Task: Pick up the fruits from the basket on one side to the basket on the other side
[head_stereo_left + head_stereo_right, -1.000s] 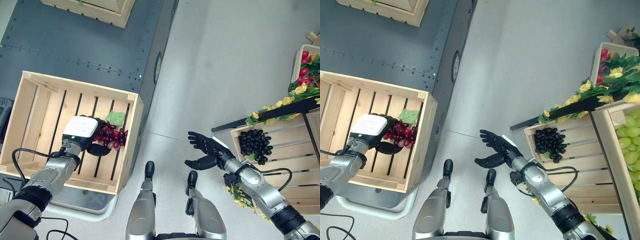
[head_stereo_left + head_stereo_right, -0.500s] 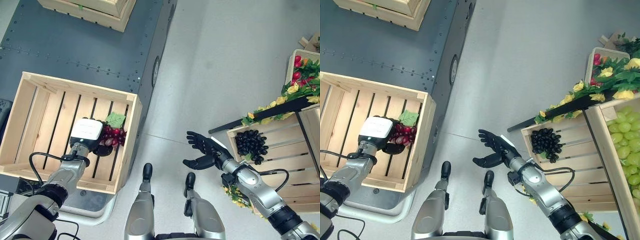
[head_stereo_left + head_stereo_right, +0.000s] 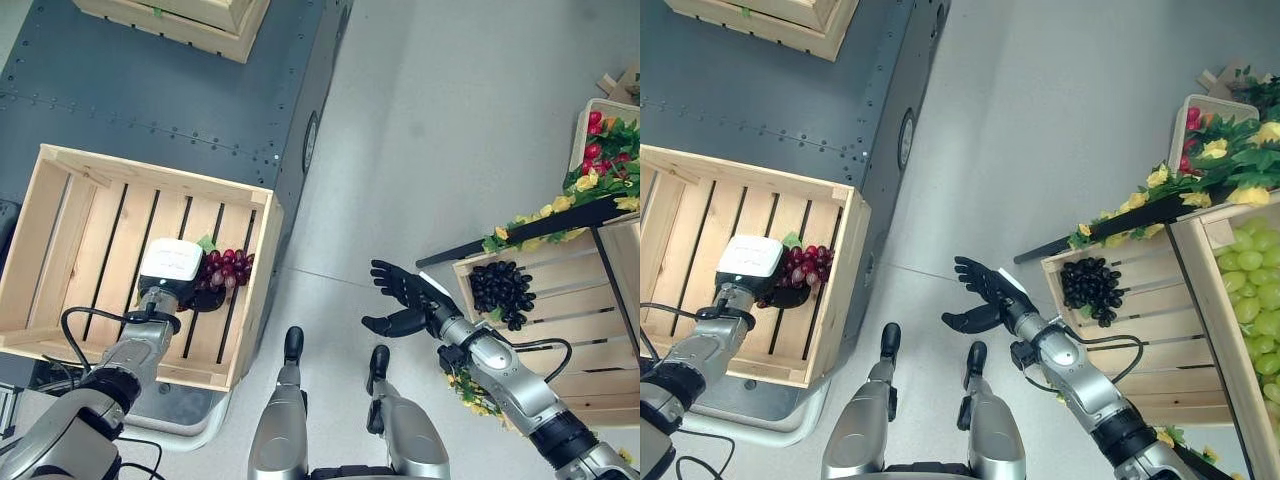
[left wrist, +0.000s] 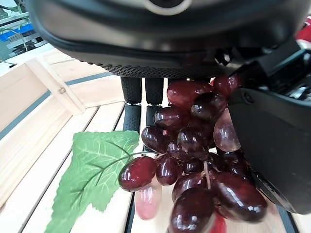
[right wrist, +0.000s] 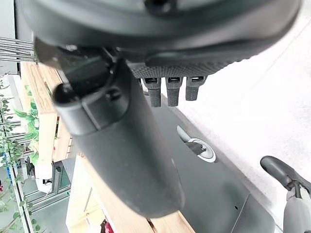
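Observation:
A bunch of red grapes (image 3: 225,268) with a green leaf (image 4: 92,170) lies inside the pale wooden crate (image 3: 150,170) on my left. My left hand (image 3: 170,265) is shut on the red grapes (image 4: 194,160), thumb on one side and fingers (image 4: 132,92) on the other, just above the slats. My right hand (image 3: 410,295) hovers open over the grey floor, palm facing left and holding nothing. Just beyond it lies a bunch of black grapes (image 3: 500,290) in the crate on my right (image 3: 560,260).
The left crate rests on a dark metal platform (image 3: 150,90), with another wooden crate (image 3: 180,20) at its far end. On the right, a stand carries yellow flowers (image 3: 600,180), red fruit (image 3: 598,125) and green grapes (image 3: 1255,300). Grey floor (image 3: 450,120) lies between the two sides.
The left hand has turned the red bunch a little, so its leaf now tucks against the hand. The right hand has drifted slightly left. The camera shifted at first.

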Robot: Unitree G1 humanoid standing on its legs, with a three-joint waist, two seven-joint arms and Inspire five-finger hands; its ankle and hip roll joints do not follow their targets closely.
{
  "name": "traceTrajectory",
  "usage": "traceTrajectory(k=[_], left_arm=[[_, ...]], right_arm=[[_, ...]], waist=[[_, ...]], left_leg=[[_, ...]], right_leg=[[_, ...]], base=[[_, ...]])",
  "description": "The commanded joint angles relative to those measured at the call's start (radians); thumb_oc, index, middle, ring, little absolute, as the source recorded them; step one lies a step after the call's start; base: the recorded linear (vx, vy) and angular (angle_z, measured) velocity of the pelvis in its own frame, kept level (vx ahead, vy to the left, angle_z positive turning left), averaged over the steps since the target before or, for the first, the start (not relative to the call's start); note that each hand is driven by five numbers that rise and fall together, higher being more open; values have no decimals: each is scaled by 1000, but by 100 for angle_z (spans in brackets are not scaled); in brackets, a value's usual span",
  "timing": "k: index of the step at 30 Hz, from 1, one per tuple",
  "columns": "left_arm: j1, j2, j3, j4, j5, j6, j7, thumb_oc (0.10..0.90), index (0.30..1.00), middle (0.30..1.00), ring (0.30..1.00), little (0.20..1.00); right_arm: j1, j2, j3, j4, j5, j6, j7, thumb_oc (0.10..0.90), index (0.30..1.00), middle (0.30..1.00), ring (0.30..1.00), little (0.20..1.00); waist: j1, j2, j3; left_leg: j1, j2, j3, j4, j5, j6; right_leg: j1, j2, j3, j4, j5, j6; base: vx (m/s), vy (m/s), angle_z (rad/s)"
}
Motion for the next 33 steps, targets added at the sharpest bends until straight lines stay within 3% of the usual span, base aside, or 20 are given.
traceTrajectory(k=[1,7,12,15,20,26,28,33], left_arm=[[-4,6,80,30,56,36,66,400,300,300,300,300],[58,80,128,-105,129,2,-5,400,300,300,300,300],[105,200,173,-283,220,-27,-100,400,300,300,300,300],[111,334,203,-467,251,-92,-245,400,300,300,300,300],[88,441,232,-648,260,-130,-409,400,300,300,300,300],[-51,532,183,-771,255,-152,-609,400,300,300,300,300],[-107,553,154,-790,261,-178,-625,400,300,300,300,300],[-280,545,31,-834,298,-235,-703,400,300,300,300,300]], right_arm=[[40,-15,-34,-96,-32,-52,-11,800,900,900,900,900],[73,-18,-57,-111,-27,-63,-11,800,900,900,900,900],[85,-13,-62,-131,-13,-63,-14,800,900,900,900,900],[96,-4,-58,-139,-21,-64,-36,800,900,900,900,900],[81,6,-32,-145,16,-76,-75,800,900,900,900,900],[54,30,17,-152,56,-101,-122,800,900,900,900,900],[43,32,28,-161,71,-103,-123,800,900,900,900,900],[-8,37,50,-195,91,-95,-144,800,900,900,900,900]], waist=[[-5,19,-99],[3,61,-151],[13,94,-211],[27,119,-261],[43,138,-311],[52,153,-371],[53,155,-385],[48,160,-409]], left_leg=[[28,-75,70,-20,-60,11],[61,-86,59,-26,-64,12],[100,-92,48,-43,-62,8],[117,-98,35,-44,-63,4],[138,-103,22,-44,-64,1],[161,-101,13,-44,-66,-5],[167,-99,15,-44,-69,-7],[179,-96,15,-44,-75,-8]], right_leg=[[-103,61,16,114,-6,-6],[-66,51,7,99,-6,-6],[-20,43,0,78,-7,-5],[13,37,-10,60,-5,-4],[50,32,-15,39,-1,-6],[94,31,-17,7,6,-4],[100,32,-16,0,9,-3],[110,30,-7,-16,17,-1]], base=[[33,-32,3],[44,-50,3],[81,-86,1],[76,-125,9],[48,-144,9],[36,-121,2],[18,-101,-3],[3,-97,-1]])
